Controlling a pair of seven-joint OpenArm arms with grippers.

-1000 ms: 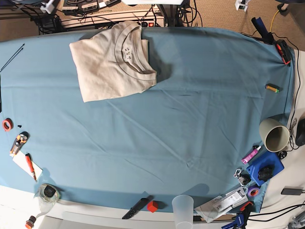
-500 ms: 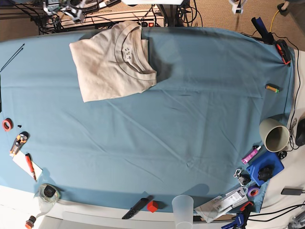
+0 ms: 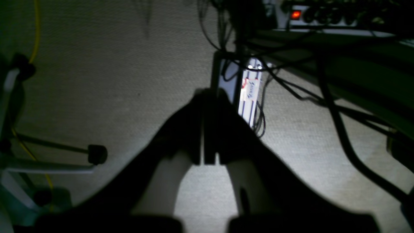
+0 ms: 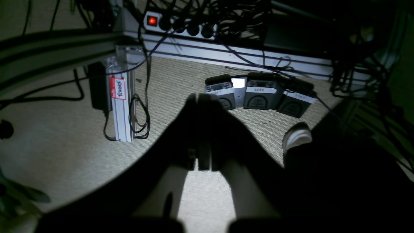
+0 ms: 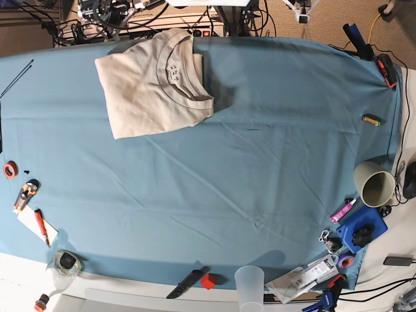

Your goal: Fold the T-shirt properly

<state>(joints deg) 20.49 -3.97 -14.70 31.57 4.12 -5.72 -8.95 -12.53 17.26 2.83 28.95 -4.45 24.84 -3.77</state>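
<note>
In the base view, the folded beige cotton T-shirt (image 5: 153, 84) is seen lying flat on the blue-teal cloth of the desk (image 5: 260, 143), at the far edge and toward the view's left. It is folded into a rough rectangle, slightly skewed against the desk edge. Its ribbed round collar (image 5: 185, 71) is turned toward the view's right, with the small printed neck label showing inside it, and the folded body runs away from the collar toward the left, so the long axis lies roughly along the far edge. Nothing rests on the garment. Small things are ranged along the other edges of the desk: a beige cup (image 5: 375, 182) on its side at the right, a translucent plastic cup (image 5: 249, 283) at the near edge, a red roll of tape (image 5: 10, 169) at the left. Only scraps of the arms appear at the top border, and their jaws cannot be judged from here.

In the left wrist view, no desk or shirt is shown. The left gripper (image 3: 207, 129) is seen as a dark silhouette over carpeted floor and cables, its jaws pressed together with nothing between them.

In the right wrist view, the right gripper (image 4: 200, 129) is likewise dark, jaws together and empty, above carpet, a lit power strip (image 4: 181, 27) and a row of grey foot pedals (image 4: 262, 97), things the base view does not reveal.
</note>
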